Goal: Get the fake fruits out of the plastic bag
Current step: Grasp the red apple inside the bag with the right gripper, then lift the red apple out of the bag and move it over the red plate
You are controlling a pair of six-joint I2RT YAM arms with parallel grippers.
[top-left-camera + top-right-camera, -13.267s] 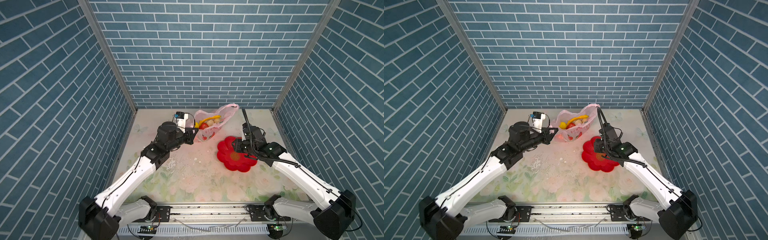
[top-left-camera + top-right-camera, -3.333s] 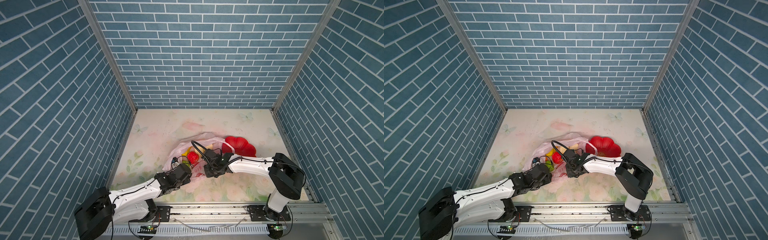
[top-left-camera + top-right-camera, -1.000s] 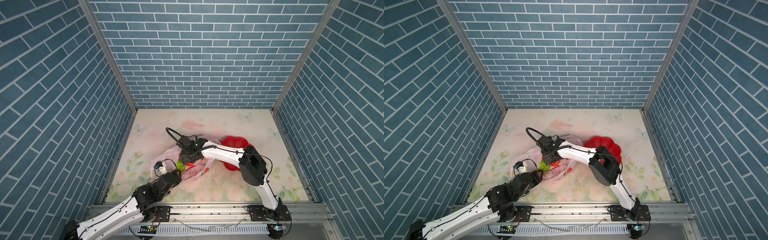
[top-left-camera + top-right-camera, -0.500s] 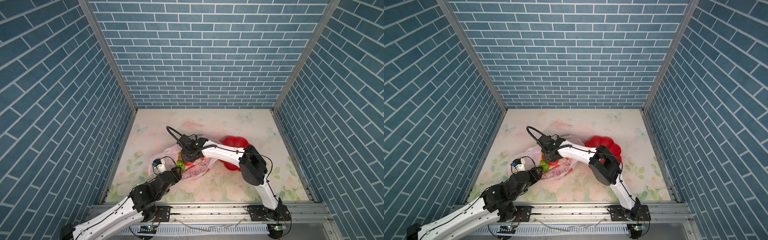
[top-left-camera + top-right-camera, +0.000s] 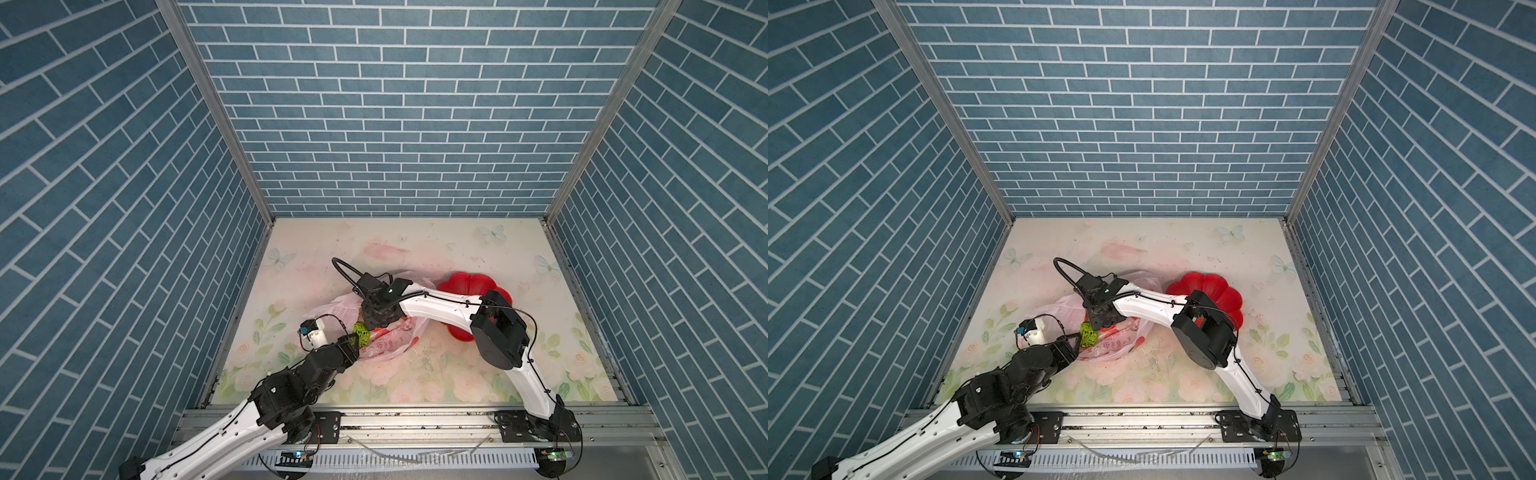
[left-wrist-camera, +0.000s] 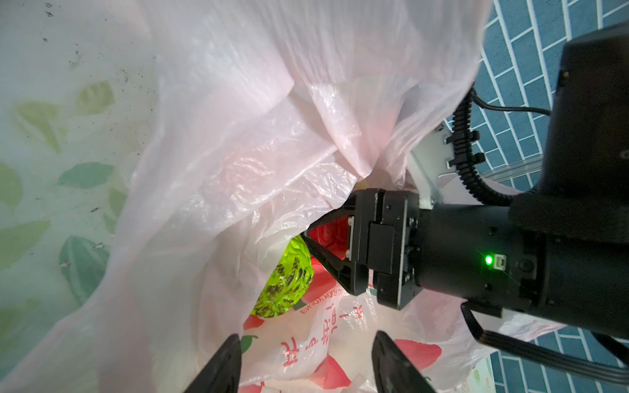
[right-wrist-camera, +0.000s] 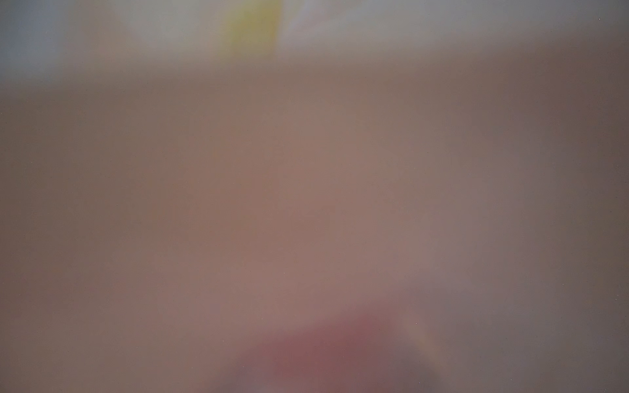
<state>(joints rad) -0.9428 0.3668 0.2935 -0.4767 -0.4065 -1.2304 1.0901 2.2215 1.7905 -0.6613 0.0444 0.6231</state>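
Floral tabletop (image 5: pixel 436 249): left wrist view alone shows left hand (image 6: pixel 306 337) gaping, empty (right hand (image 6: pixel 306 234): grip unclear).

Both top views are bright and evenly lit from above, and sharp all over. The brick walls (image 5: pixel 395 124) lean outward near the edges, as a wide lens makes them. Only soft, short shadows lie on the pale table (image 5: pixel 457 249).

In the left wrist view the plastic bag (image 6: pixel 238 136) has small white glare on its wrinkles and glows pink where light passes through. The green fruit (image 6: pixel 286 282) is in focus. A green lamp (image 6: pixel 488 260) flares on the dark right arm (image 6: pixel 459 245).

The right wrist view is a complete brown-pink blur, with a vague yellow streak (image 7: pixel 252 27) and a reddish patch (image 7: pixel 323 357).
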